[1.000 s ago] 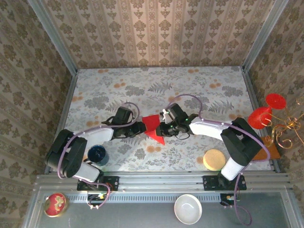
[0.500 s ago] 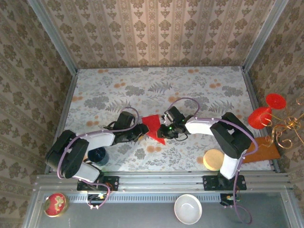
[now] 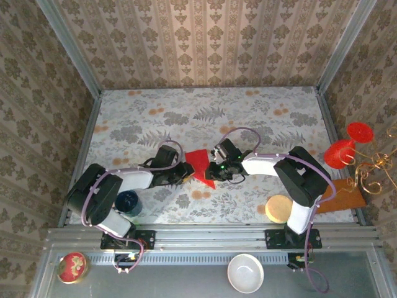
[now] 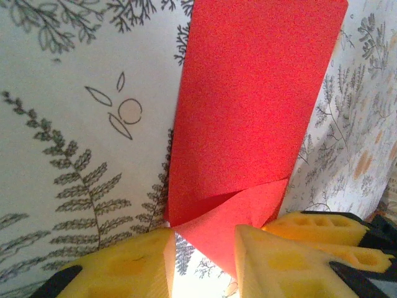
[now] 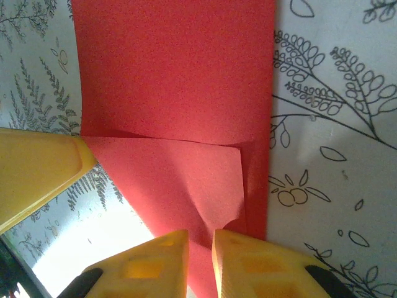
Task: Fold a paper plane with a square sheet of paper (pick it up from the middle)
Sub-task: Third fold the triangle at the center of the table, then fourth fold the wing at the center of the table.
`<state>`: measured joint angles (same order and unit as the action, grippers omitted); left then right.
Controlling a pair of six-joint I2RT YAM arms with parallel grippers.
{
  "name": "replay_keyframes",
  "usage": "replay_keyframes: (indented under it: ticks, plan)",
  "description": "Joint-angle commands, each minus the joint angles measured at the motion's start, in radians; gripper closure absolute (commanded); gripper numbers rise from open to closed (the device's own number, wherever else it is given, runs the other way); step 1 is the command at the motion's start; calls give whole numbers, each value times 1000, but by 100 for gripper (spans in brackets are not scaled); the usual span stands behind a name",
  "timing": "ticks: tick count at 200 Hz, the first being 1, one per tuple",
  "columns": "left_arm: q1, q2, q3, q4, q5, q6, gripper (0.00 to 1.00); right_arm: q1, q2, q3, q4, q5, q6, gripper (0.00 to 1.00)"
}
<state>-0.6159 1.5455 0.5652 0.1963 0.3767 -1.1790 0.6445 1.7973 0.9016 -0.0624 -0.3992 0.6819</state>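
One thin, bright red paper sheet (image 3: 198,160), partly folded with a flap turned over, sits at mid-table on the fern-printed tablecloth (image 3: 248,118), between two arms. The right gripper (image 5: 200,234) is part open at the sheet's edge. The left gripper (image 4: 203,234) has a paper corner between its two slightly parted yellow fingers; I cannot tell whether it pinches. Nearer the arm bases are one dark blue cup (image 3: 127,202), one round tan disc (image 3: 279,208), one white bowl (image 3: 245,273) and one small red floral tin (image 3: 72,267).
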Motion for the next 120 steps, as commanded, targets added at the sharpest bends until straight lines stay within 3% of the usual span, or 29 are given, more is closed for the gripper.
replay_keyframes:
  ticks: [1,120]
  plan:
    - [-8,28,34,24,25,-13,69,-3,41,-24,-29,33,-5,79]
    - [26,39,34,105,91,6,75,-5,32,-39,-22,37,-17,79]
